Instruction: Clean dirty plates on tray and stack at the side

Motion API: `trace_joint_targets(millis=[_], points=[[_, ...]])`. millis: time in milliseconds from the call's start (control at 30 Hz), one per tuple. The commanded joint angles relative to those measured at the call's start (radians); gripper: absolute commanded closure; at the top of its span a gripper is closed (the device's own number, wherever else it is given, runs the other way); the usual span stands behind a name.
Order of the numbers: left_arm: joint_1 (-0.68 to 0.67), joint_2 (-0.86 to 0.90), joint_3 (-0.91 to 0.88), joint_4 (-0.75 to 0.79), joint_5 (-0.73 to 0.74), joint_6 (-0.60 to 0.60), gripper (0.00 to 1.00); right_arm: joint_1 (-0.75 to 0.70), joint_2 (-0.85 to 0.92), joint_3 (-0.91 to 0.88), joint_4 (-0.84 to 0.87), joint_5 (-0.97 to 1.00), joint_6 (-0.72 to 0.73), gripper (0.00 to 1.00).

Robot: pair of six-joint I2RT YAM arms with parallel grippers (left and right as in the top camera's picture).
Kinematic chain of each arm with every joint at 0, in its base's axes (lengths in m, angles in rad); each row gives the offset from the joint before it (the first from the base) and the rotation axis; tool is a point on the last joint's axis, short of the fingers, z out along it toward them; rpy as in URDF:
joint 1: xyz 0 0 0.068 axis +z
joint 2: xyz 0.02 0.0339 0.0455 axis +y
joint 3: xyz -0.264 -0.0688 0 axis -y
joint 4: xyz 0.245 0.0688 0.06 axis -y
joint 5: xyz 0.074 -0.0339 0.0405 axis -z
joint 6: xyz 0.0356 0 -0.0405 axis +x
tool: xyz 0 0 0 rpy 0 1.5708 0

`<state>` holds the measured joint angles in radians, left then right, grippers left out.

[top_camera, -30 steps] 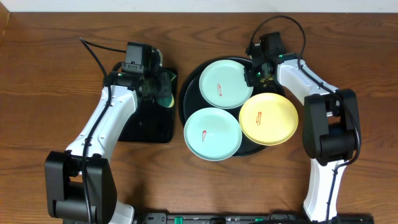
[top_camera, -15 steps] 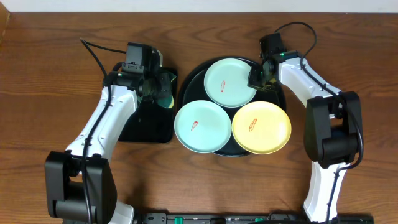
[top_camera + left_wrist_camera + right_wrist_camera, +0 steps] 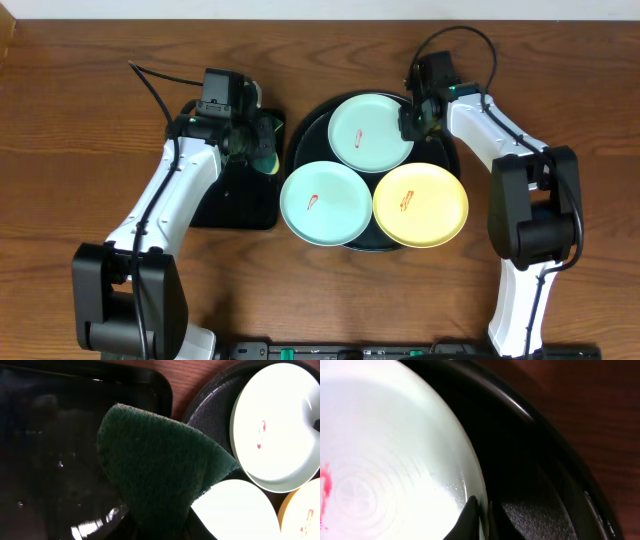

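The round black tray [image 3: 304,136] holds three plates, each with a red smear. A mint-blue plate [image 3: 369,132] lies at the back, another mint-blue plate [image 3: 325,203] at front left, and a yellow plate [image 3: 420,205] at front right. My right gripper [image 3: 409,122] is shut on the right rim of the back mint plate [image 3: 395,475], one finger on the plate and one under the rim [image 3: 479,515]. My left gripper [image 3: 262,142] is shut on a dark green scouring sponge [image 3: 155,470], over the rectangular tray beside the round tray's left rim.
A smaller rectangular glossy black tray [image 3: 230,195] lies left of the round tray, wet in the left wrist view [image 3: 50,450]. The wooden table [image 3: 560,290] extends on both sides.
The round tray and its plates have turned and shifted: the front plates moved left, the back plate moved right. My right gripper stayed on the back plate's rim. The left arm has not moved.
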<state>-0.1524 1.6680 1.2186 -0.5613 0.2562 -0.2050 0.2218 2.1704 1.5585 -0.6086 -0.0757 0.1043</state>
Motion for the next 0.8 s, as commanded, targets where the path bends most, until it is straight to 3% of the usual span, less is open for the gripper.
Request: trace_joint_targets(millis=[0, 333, 767], points=[[0.002, -0.005, 0.013, -0.01, -0.045, 0.014, 0.88, 0.004, 0.017, -0.008, 0.007, 0.012, -0.044, 0.99], [0.003, 0.011, -0.002, -0.011, -0.27, 0.01, 0.88, 0.004, 0.017, -0.008, 0.018, 0.012, -0.026, 0.99], [0.005, 0.219, -0.023, 0.052, -0.272, 0.006, 0.88, 0.01, 0.017, -0.008, 0.011, 0.011, -0.023, 0.99]])
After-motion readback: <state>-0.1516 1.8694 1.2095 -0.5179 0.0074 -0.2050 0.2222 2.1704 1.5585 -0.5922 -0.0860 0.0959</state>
